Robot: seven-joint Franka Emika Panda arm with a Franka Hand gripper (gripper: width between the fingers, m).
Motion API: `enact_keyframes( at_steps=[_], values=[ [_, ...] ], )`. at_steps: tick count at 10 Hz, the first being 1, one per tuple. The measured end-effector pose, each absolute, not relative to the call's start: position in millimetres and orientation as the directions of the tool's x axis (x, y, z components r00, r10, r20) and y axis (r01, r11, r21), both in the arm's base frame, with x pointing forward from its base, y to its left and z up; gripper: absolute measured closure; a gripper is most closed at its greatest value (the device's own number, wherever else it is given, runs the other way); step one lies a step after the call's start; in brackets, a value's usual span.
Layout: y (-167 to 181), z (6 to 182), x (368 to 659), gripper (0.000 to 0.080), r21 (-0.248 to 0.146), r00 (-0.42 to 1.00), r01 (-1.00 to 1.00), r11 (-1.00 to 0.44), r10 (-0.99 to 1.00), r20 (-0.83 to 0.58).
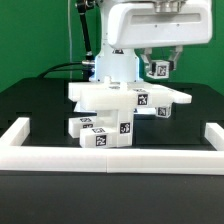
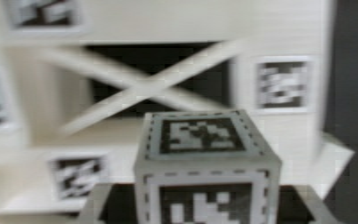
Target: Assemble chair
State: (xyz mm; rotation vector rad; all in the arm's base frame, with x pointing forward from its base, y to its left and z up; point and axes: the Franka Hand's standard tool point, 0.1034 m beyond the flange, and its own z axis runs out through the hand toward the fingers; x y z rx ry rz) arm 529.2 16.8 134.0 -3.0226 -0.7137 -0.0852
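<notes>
My gripper (image 1: 159,67) hangs at the exterior view's right, just above and behind the stacked white chair parts. It is shut on a short white square leg (image 2: 201,150) with black marker tags on its faces. In the wrist view, dark fingers (image 2: 108,203) flank the leg on both sides. Beyond the leg lies a white panel with an X-shaped cross brace (image 2: 144,82) and tags around its opening. In the exterior view, a broad flat white part (image 1: 120,97) rests on top of other tagged white pieces (image 1: 101,132).
A low white rail (image 1: 110,160) runs along the table's front, with side walls at the exterior view's left (image 1: 15,130) and right (image 1: 212,135). The arm's white body (image 1: 130,40) stands behind the parts, in front of a green backdrop.
</notes>
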Motion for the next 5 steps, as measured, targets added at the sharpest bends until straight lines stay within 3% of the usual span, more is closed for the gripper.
enact_keyframes(
  at_steps=[2,5],
  values=[
    [-7.1,130.5,546.7,0.0509,-0.001,0.861,0.505,-0.863,0.503,0.068],
    [-7.1,128.6,545.5,0.0509,-0.004,0.872,0.486,-0.874,0.485,0.064]
  ],
)
